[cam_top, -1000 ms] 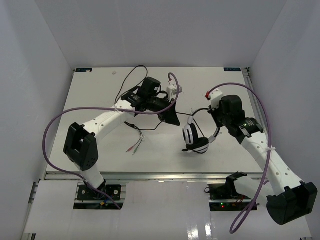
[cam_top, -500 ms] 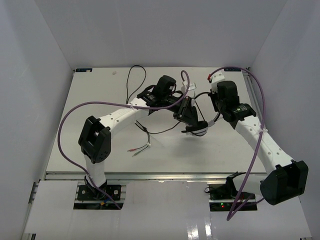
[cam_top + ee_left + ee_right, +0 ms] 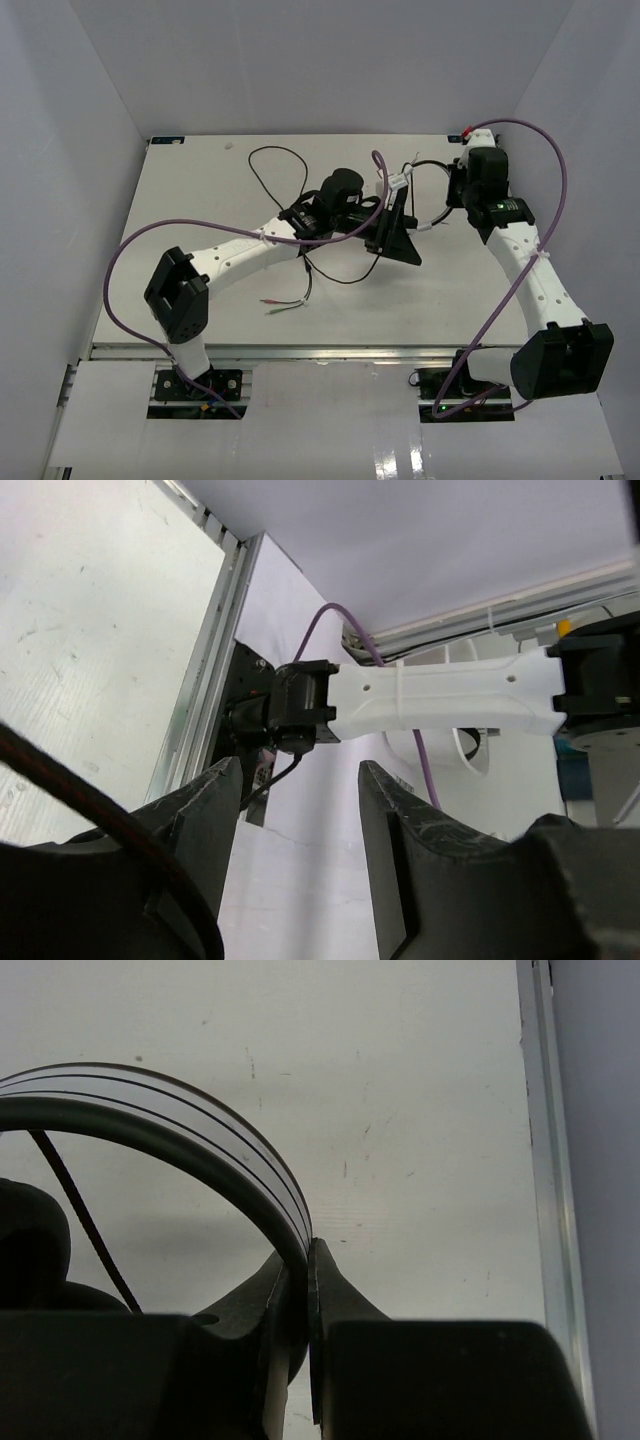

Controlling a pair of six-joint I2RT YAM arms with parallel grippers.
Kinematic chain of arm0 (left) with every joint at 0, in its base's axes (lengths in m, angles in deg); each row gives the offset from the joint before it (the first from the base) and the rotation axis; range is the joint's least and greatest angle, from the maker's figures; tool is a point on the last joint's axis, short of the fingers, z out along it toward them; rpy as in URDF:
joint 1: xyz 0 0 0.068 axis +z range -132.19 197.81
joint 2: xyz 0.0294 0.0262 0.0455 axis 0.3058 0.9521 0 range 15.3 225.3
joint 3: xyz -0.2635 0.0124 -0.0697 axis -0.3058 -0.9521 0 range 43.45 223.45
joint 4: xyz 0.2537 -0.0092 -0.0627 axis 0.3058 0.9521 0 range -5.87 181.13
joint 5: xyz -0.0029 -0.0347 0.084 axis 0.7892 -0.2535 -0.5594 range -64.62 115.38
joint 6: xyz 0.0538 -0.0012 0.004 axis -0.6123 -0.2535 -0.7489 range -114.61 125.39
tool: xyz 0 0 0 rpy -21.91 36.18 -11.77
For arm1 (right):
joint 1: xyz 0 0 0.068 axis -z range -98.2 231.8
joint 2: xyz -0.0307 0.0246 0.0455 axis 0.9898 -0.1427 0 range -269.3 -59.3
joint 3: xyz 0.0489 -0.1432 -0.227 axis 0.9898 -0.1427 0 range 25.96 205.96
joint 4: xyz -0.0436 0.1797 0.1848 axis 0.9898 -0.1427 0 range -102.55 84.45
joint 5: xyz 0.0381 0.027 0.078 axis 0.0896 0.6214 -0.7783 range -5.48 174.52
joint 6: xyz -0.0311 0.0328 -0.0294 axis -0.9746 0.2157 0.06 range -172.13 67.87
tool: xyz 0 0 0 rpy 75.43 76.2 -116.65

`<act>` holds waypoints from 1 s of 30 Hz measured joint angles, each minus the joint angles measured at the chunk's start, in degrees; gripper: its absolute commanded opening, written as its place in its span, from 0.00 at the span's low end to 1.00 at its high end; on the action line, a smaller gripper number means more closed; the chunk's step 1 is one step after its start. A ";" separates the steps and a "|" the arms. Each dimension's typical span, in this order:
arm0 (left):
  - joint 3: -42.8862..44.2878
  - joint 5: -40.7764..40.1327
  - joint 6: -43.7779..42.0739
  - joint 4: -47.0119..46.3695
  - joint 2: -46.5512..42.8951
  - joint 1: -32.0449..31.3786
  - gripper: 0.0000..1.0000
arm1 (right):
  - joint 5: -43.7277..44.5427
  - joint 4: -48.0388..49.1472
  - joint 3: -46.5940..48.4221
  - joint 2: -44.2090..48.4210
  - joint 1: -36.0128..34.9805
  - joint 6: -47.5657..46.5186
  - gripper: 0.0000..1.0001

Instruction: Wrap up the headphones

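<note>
My right gripper is shut on the curved band of the headphones. It holds them up near the back right of the table. From above, the right gripper shows with only a piece of the headphones' band beside it; the ear pads are hidden. The thin black cable loops across the back of the table and ends in coloured plugs near the front. My left gripper is just left of the headphones. In its wrist view the left gripper is open with nothing between its fingers.
Purple arm cables arch over both arms. The table's right rail runs close beside the right gripper. In the left wrist view the front table edge and a white arm link appear.
The left gripper has opened and swung right. The right arm has carried the headphones from mid-table to the back right. The cable has dragged rightward.
</note>
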 measured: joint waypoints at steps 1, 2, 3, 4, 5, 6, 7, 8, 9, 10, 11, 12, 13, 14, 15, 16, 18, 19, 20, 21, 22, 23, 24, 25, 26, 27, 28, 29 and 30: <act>-2.26 -1.65 -0.11 -1.53 -0.71 -0.85 0.63 | -1.68 0.01 0.12 0.00 1.49 1.56 0.08; -4.33 -3.23 -0.37 -2.87 -1.24 -1.82 0.63 | -3.51 0.03 0.16 0.02 3.04 3.18 0.08; -6.21 -4.72 -0.74 -4.10 -1.64 -2.82 0.63 | -5.43 0.04 0.16 0.04 4.57 4.81 0.08; -8.05 -6.33 -1.17 -5.36 -1.91 -3.99 0.63 | -7.37 0.05 0.16 0.05 6.07 6.35 0.08; -9.83 -8.07 -1.67 -6.65 -2.06 -5.31 0.63 | -9.31 0.08 0.16 0.05 7.52 7.81 0.08; -11.80 -10.05 -2.37 -8.18 -2.34 -6.63 0.64 | -11.21 0.08 0.16 0.06 8.90 9.38 0.08; -14.02 -12.27 -3.32 -9.93 -2.81 -7.90 0.64 | -13.05 0.07 0.16 0.07 10.11 11.01 0.08; -16.25 -14.21 -4.27 -11.11 -3.41 -9.07 0.64 | -14.70 0.07 0.16 0.12 10.96 12.21 0.08; -18.48 -16.15 -5.23 -12.29 -4.01 -10.24 0.64 | -16.36 0.08 0.16 0.16 11.81 13.40 0.08; -20.31 -18.09 -6.24 -13.64 -4.36 -11.30 0.64 | -18.30 0.10 0.14 0.25 12.60 14.71 0.08; -21.72 -20.06 -7.35 -15.15 -4.45 -12.21 0.64 | -20.50 0.13 0.11 0.38 13.29 16.09 0.08; -23.04 -22.15 -8.56 -16.57 -4.48 -12.99 0.64 | -22.53 0.15 0.07 0.51 13.80 17.33 0.08; -24.34 -24.06 -9.71 -18.01 -4.49 -13.63 0.64 | -24.64 0.21 0.02 0.66 14.31 18.61 0.08; -25.65 -25.72 -10.77 -19.56 -4.48 -13.97 0.64 | -26.77 0.35 -0.09 0.85 14.81 19.87 0.08; -27.04 -27.47 -11.78 -21.30 -4.48 -14.19 0.65 | -28.77 0.46 -0.23 1.05 15.29 21.02 0.08; -28.34 -28.94 -12.74 -23.00 -4.48 -14.21 0.66 | -30.41 0.52 -0.40 1.32 15.85 21.99 0.08; -31.07 -32.16 -14.61 -26.45 -4.48 -14.20 0.68 | -34.08 0.53 -0.67 1.98 17.12 24.10 0.08; -32.41 -33.64 -15.57 -28.13 -4.48 -14.18 0.70 | -35.36 0.52 -0.71 2.23 17.57 24.82 0.08; -33.85 -35.10 -16.58 -29.92 -4.48 -14.16 0.73 | -36.38 0.52 -0.71 2.47 17.96 25.41 0.08; -35.64 -36.79 -17.67 -32.15 -4.50 -14.13 0.75 | -37.73 0.52 -0.71 2.81 18.50 26.20 0.08; -37.59 -38.28 -18.71 -34.37 -4.60 -14.13 0.77 | -39.24 0.52 -0.71 3.20 19.02 26.94 0.08; -39.35 -39.78 -19.92 -35.96 -4.70 -14.15 0.78 | -40.45 0.56 -0.71 3.59 19.48 27.51 0.08; -41.19 -41.35 -21.06 -37.51 -4.83 -14.15 0.79 | -41.58 0.61 -0.71 3.97 19.87 28.05 0.08; -42.96 -42.85 -22.21 -38.95 -4.97 -14.13 0.79 | -42.73 0.68 -0.71 4.36 20.25 28.59 0.08; -44.35 -43.99 -23.48 -39.91 -5.13 -14.01 0.77 | -43.94 0.79 -0.71 4.79 20.61 29.13 0.08; -45.68 -45.01 -24.68 -40.68 -5.34 -13.77 0.76 | -44.94 0.89 -0.71 5.12 20.87 29.46 0.08; -46.42 -45.52 -25.62 -41.32 -5.42 -13.43 0.76 | -45.85 1.02 -0.71 5.48 21.08 29.80 0.08; -46.98 -45.91 -26.42 -41.92 -5.47 -12.97 0.76 | -46.70 1.13 -0.71 5.83 21.25 30.13 0.08; -47.32 -46.16 -27.05 -42.50 -5.48 -12.33 0.76 | -47.46 1.22 -0.71 6.19 21.38 30.46 0.08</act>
